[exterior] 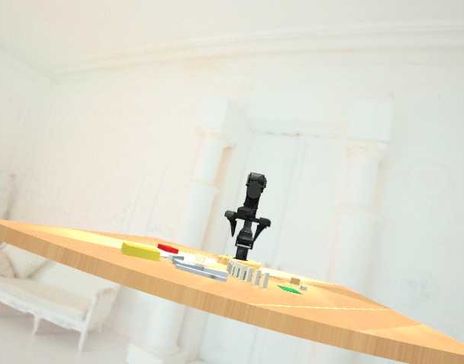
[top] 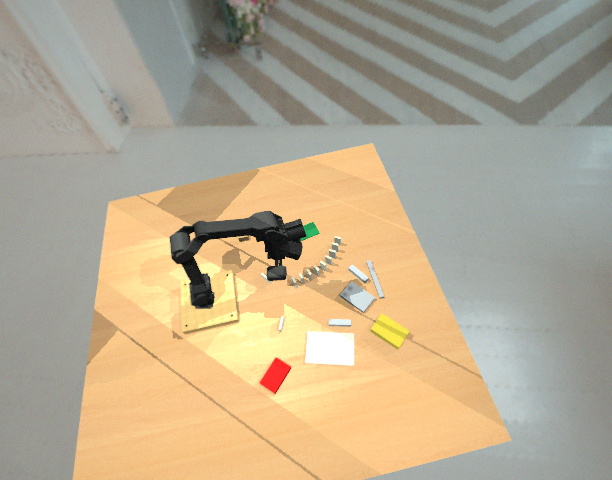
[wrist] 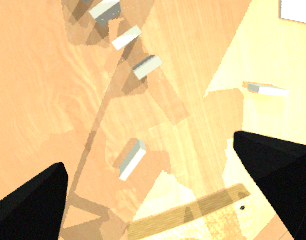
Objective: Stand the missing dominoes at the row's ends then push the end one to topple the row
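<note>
A curved row of several standing pale dominoes [top: 323, 265] [exterior: 248, 274] runs across the table. Its end nearest the arm's base shows in the wrist view, where the end domino [wrist: 148, 66] stands upright. A loose domino [top: 265, 277] [wrist: 132, 160] lies between that end and the base plate, partly hidden by the gripper in the top view. Another domino [top: 281, 323] [wrist: 267, 90] lies farther off, toward the red block. My gripper [exterior: 242, 239] [wrist: 151, 155] is wide open and empty, raised above the table. The loose domino near the base shows between its fingertips in the wrist view, well below them.
A green card [top: 310, 230] [exterior: 290, 290] lies near the row's far end. Grey bars [top: 358, 273] [top: 375, 279] [top: 340, 322], a grey plate [top: 357, 296], a yellow block [top: 390, 331], a white sheet [top: 329, 348] and a red block [top: 275, 375] lie around. A small brown block [exterior: 295, 280] lies beyond the card.
</note>
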